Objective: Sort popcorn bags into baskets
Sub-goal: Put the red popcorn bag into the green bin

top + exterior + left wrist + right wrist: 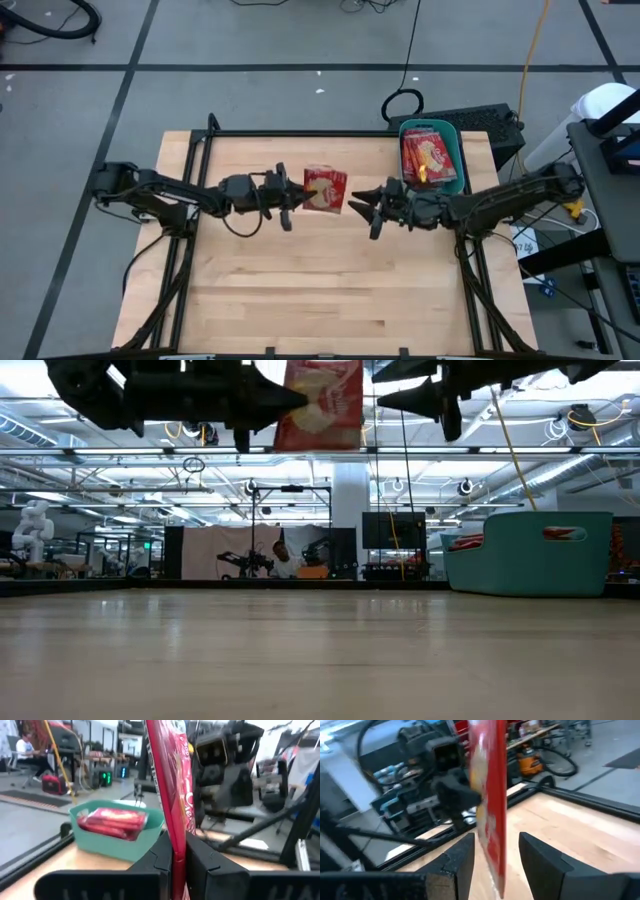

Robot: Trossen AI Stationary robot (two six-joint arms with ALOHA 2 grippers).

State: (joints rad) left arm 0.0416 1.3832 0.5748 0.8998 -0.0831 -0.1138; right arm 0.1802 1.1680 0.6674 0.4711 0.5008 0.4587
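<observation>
Holding a flat red popcorn bag with yellow-cream picture (pixel 325 189) in mid-air, left claw (pixel 296 196) sits at centre of the high view, fingers pinched shut on the bag's edge; left wrist view shows the packet clamped edge-on between the two dark pads. Bag hangs above the light wooden desk (pixel 320 290), not touching it; in the low view it shows at the top centre, well clear of the surface. Right claw (pixel 362 208) is just right of the bag, fingers apart, and the right wrist view shows the packet standing between its open fingers with gaps on both sides, so no grip yet. Looks like a handover in progress, judged from the two claws facing each other. Teal plastic rectangular bin (pixel 447 128) sits at upper right of the high view, near the desk's back right corner, already holding several red packets (pixel 430 158).

Risks: if left lets go before right closes, the bag drops to the desk. Packet is thin and slick-looking, held by one edge only, so it may swing or slip out. Right fingers closing off-centre could catch just a corner and lose it on the way to the bin. Bin looks fairly full; another packet could slide over the rim. Cables near the bin could snag the right arm.
</observation>
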